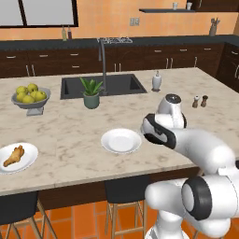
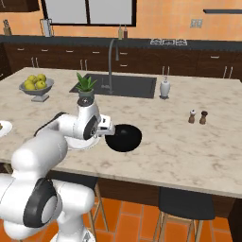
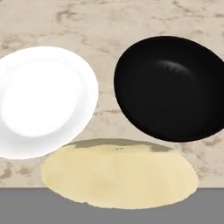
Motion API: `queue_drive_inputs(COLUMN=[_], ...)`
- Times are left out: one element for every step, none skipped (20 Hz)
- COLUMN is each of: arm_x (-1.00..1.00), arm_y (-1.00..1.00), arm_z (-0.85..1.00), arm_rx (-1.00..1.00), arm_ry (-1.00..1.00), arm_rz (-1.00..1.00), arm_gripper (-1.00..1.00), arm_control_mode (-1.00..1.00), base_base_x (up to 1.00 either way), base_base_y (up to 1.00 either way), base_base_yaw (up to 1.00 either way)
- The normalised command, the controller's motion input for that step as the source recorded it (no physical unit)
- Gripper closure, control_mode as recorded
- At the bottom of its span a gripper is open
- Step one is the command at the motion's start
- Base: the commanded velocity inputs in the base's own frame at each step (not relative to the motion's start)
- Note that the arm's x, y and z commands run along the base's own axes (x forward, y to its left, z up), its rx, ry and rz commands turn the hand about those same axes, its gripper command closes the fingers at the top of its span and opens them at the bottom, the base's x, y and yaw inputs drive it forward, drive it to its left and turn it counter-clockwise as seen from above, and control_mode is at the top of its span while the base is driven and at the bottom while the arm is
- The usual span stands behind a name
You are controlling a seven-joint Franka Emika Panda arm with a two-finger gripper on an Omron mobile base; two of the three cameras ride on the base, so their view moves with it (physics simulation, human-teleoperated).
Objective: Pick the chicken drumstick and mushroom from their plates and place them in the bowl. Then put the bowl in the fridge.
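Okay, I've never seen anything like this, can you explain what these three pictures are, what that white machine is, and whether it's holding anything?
It is a rendered kitchen. The white machine is a robot arm on a wheeled base. Two pictures come from cameras behind the arm, left and right; the third looks down from its hand. On the marble counter lie a bare white plate, a black bowl, and a second plate with a chicken drumstick. A fruit bowl, a potted plant and a sink sit farther back. The gripper is shut on the mushroom, the pale shape in the hand view, above the counter between plate and bowl.

Bowl (image 3: 168, 87) glossy black; plates (image 3: 41, 100) plain white; mushroom (image 3: 118, 175) pale cream, possibly blurred; drumstick (image 1: 14, 156) golden-brown.
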Motion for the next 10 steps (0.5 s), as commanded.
queue_drive_inputs(arm_x=[0.21,0.35,0.51,0.52,0.33,0.38,0.48,0.64,0.69,0.66], arm_y=[-0.65,-0.58,-0.54,-0.51,-0.36,-0.38,-0.34,-0.25,-0.19,-0.22], arm_z=[0.0,-0.02,-0.07,-0.11,-0.31,-0.29,-0.34,-0.42,-0.44,-0.4], arm_rx=[0.0,0.0,0.0,0.0,0.0,0.0,0.0,0.0,0.0,0.0], arm_ry=[0.0,0.0,0.0,0.01,0.0,0.0,0.0,0.03,0.03,0.03], arm_rz=[0.0,0.0,0.0,0.0,0.01,0.01,0.0,0.0,0.0,0.0], arm_gripper=[1.0,1.0,1.0,1.0,1.0,1.0,1.0,1.0,1.0,1.0], arm_control_mode=[-1.0,-1.0,-1.0,-1.0,-1.0,-1.0,-1.0,-1.0,-1.0,-1.0], base_base_x=[0.0,0.0,0.0,0.0,0.0,0.0,0.0,0.0,0.0,0.0], base_base_y=[0.0,0.0,0.0,0.0,0.0,0.0,0.0,0.0,0.0,0.0], base_base_yaw=[0.0,0.0,0.0,0.0,0.0,0.0,0.0,0.0,0.0,0.0])
